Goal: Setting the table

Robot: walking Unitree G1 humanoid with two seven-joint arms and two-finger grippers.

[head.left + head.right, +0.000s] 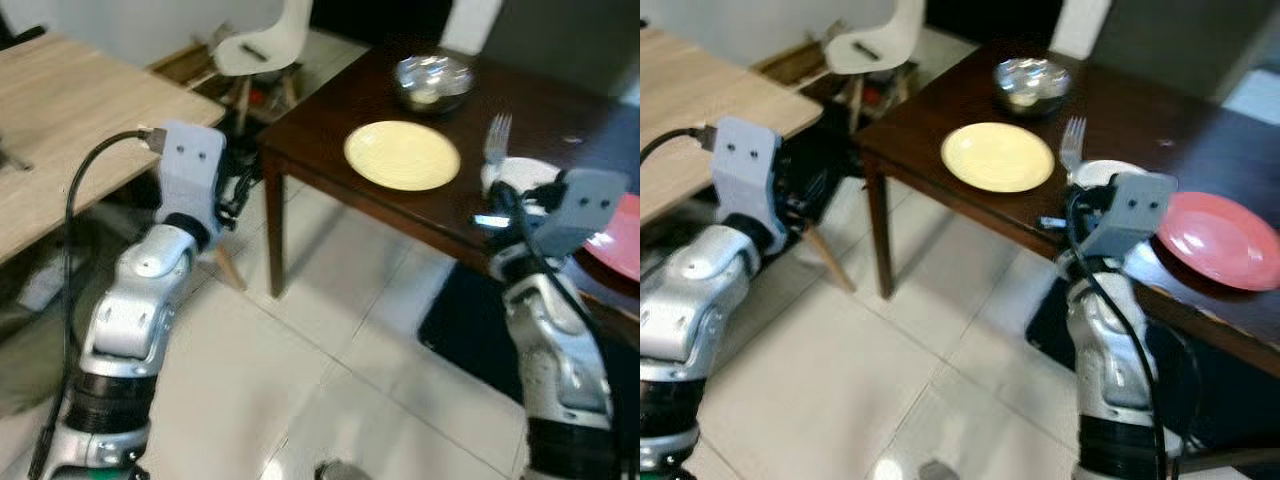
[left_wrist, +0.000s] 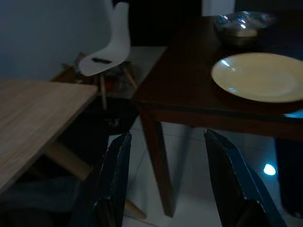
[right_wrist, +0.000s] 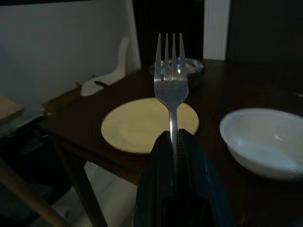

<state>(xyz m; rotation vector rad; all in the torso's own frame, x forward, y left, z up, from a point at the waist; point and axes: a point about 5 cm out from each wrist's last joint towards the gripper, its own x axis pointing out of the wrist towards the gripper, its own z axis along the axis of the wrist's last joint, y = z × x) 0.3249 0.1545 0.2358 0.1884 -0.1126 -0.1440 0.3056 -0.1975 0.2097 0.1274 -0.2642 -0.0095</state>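
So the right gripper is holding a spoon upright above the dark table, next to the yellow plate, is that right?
Not quite: the right gripper holds a fork, not a spoon; the right wrist view shows its four tines. The rest stands: it is upright above the dark table, near the yellow plate.

Shiny metal fork clamped in the right gripper; beyond its tines a glossy yellow plate on dark polished wooden table, beside a smooth white bowl.

Head views are evenly lit but soft; glare glints off the metal bowl and floor tiles. Wrist views are dim, seemingly underexposed.
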